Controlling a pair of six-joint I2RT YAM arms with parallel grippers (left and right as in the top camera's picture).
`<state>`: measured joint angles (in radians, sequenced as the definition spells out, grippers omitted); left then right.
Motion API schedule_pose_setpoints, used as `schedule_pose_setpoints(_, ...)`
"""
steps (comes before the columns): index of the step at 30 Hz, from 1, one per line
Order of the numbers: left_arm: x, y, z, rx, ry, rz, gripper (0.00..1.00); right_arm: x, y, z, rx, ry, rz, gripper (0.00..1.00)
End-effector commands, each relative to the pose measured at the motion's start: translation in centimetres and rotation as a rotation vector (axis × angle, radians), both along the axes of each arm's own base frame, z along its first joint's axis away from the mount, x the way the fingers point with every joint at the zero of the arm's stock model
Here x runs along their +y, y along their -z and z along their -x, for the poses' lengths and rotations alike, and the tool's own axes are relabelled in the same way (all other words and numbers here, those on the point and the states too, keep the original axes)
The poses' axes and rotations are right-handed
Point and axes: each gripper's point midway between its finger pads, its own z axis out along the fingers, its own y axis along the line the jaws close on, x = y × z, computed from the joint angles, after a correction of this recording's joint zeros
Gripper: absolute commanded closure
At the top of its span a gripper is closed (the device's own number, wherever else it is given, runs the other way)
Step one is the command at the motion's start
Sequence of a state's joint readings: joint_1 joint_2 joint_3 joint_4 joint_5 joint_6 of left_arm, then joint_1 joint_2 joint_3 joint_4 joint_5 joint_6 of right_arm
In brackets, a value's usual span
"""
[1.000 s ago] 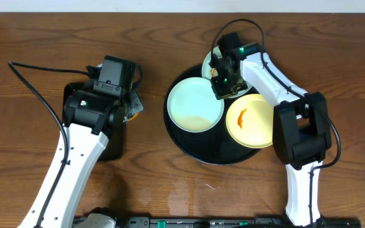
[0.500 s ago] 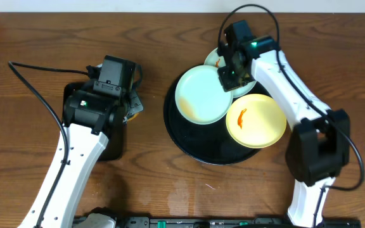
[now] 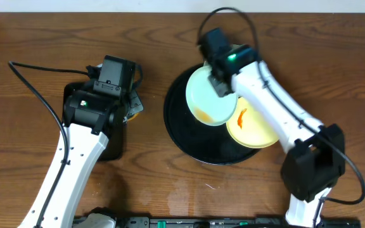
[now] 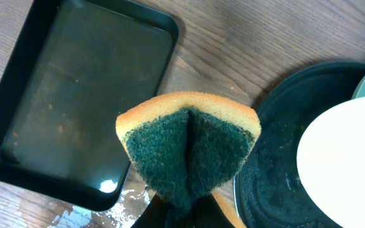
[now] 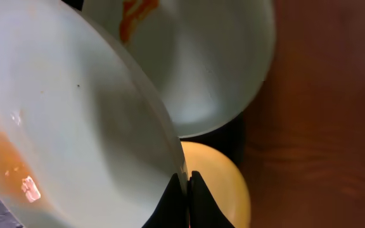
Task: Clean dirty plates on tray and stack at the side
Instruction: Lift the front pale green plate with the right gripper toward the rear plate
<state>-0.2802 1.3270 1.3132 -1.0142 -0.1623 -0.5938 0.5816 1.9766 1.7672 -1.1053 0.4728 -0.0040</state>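
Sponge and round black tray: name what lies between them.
Only a strip of bare wooden table separates the sponge, pinched in the left gripper, from the tray; the overhead view shows it.

plates x3, trays x2 (sponge x1)

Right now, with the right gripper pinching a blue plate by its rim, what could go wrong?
1. The right gripper grips the blue plate only at its rim, so it may slip and fall on the yellow plate or the tray below.
2. Scrubbing with the sponge held by the left gripper could lever the plate out of that thin pinch.
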Motion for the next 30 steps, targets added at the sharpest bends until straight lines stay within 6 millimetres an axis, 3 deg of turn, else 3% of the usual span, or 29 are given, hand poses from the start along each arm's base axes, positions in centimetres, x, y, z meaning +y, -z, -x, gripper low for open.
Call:
schedule_pose_setpoints(1, 0.2, -0.9, -0.1, -0.025, 0.009, -0.002, 0.92, -0.5, -5.3, -0.2, -0.230, 0.018, 0.219, 0.99)
schedule_pose_setpoints(8, 0.2, -0.9, -0.1, -0.025, 0.009, -0.002, 0.92, 2.6, -6.8, 1.3, -0.317, -0.059, 0.296, 0.99)
schedule_pose_setpoints(17, 0.2, -0.9, -0.1, -0.025, 0.009, -0.002, 0.92, 2.3, -7.0, 1.1, -0.328, -0.044, 0.304, 0.99)
schedule_pose_setpoints(21, 0.2, -0.9, -0.1, -0.025, 0.009, -0.002, 0.92, 2.4, -5.9, 1.1, -0.280, -0.040, 0.238, 0.99)
schedule_pose_setpoints(25, 0.2, -0.9, -0.1, -0.025, 0.009, -0.002, 0.92, 1.1, -5.6, 0.5, -0.268, 0.015, 0.212, 0.99)
schedule_pose_setpoints(30, 0.2, -0.9, -0.1, -0.025, 0.008, -0.002, 0.92, -1.9, -7.3, -0.3, -0.377, 0.156, 0.272, 0.99)
